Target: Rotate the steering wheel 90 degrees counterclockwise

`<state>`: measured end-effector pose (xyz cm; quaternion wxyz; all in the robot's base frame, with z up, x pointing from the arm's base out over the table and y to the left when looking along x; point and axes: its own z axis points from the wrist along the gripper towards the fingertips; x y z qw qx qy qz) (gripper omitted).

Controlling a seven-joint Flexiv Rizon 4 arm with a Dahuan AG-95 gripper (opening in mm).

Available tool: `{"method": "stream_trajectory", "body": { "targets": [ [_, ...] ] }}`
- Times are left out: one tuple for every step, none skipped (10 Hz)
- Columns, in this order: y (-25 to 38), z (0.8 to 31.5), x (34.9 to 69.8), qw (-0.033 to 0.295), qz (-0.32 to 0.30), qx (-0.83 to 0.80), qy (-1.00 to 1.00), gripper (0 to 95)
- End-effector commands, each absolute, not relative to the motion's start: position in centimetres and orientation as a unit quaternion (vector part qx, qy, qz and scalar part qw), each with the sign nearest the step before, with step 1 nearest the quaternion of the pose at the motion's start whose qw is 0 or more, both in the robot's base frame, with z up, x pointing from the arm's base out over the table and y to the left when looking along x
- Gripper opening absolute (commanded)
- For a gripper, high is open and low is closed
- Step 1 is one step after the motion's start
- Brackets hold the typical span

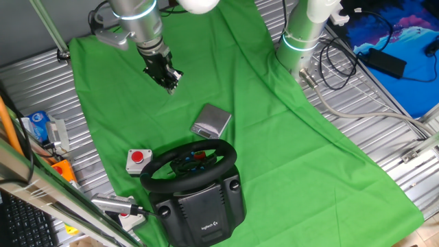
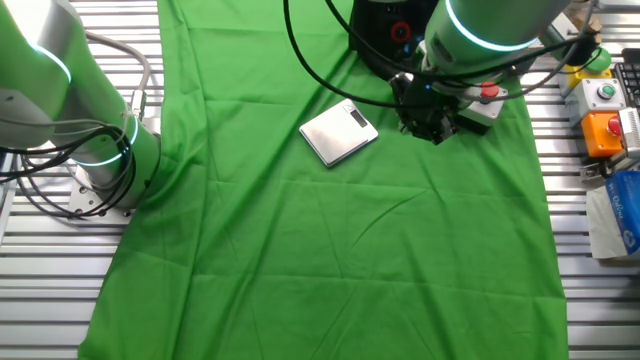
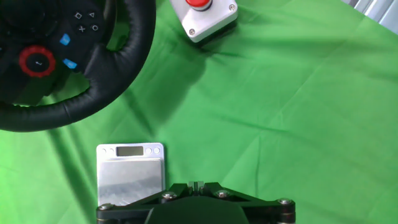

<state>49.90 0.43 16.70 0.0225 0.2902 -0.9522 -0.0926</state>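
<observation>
The steering wheel (image 1: 192,163) is a black thick-rimmed wheel on a bulky black base with a white logo, at the near edge of the green cloth. In the hand view its rim (image 3: 127,62) fills the upper left, with red and blue hub buttons showing. In the other fixed view only a dark part of the steering wheel (image 2: 380,35) shows behind the arm. My gripper (image 1: 171,82) hangs above the cloth, well away from the wheel. The gripper (image 3: 197,185) is shut, its fingertips together with nothing between them. It also appears as the gripper (image 2: 432,127) beyond the scale.
A flat silver scale (image 1: 211,121) lies between gripper and wheel, also seen as the scale (image 3: 129,171). A small grey box with a red button (image 1: 138,159) sits left of the wheel. A second arm's base (image 1: 302,34) stands at the cloth's far right. Cables and boxes lie along the metal table's edges.
</observation>
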Motion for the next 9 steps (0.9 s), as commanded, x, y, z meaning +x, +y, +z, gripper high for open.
{"method": "stream_trajectory", "body": {
  "targets": [
    [1.8, 15.7, 50.4, 0.007, -0.147, 0.282, -0.948, 0.0],
    [3.1, 15.5, 50.6, 0.002, -0.171, 0.264, -0.949, 0.0],
    [4.2, 15.6, 50.8, 0.003, -0.172, 0.256, -0.951, 0.0],
    [5.6, 15.8, 50.7, 0.005, -0.171, 0.249, -0.953, 0.0],
    [6.8, 15.9, 50.6, 0.006, -0.172, 0.242, -0.955, 0.0],
    [7.9, 15.9, 50.5, 0.007, -0.171, 0.234, -0.957, 0.0],
    [9.6, 15.8, 50.3, 0.009, -0.174, 0.222, -0.96, 0.0],
    [10.7, 15.5, 50.0, 0.01, -0.174, 0.214, -0.961, 0.0],
    [11.1, 15.4, 49.8, 0.01, -0.174, 0.211, -0.962, 0.0]
  ]
}}
